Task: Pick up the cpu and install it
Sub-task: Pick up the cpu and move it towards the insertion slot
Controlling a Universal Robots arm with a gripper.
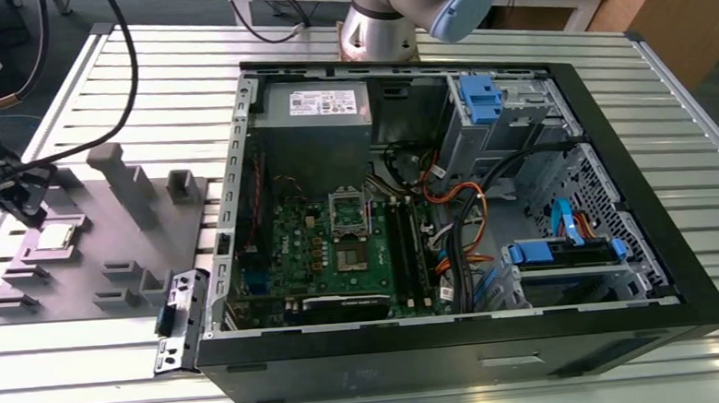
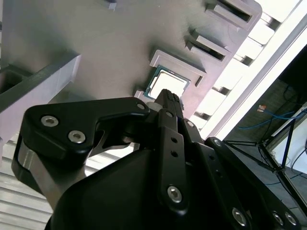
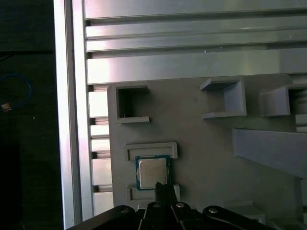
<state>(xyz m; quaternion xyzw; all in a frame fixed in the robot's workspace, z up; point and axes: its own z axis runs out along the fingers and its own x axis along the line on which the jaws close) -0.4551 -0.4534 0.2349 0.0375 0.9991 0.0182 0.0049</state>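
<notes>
Exterior view overlooks everything; both wrist views closely face the cpu (image 3: 152, 172) (image 2: 168, 82)

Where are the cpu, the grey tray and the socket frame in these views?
cpu (image 3: 153, 171): first wrist view, centre of its silvery top.
grey tray (image 3: 206, 158): first wrist view, bare flat surface beside the cpu's pocket.
socket frame (image 1: 349, 202): exterior view, upper part of the metal frame.

Silver arm (image 1: 382, 29), pale blue joint cap (image 1: 460, 7), black, seemingly matte hand (image 2: 168, 97), silvery screws (image 2: 175, 193)
</notes>
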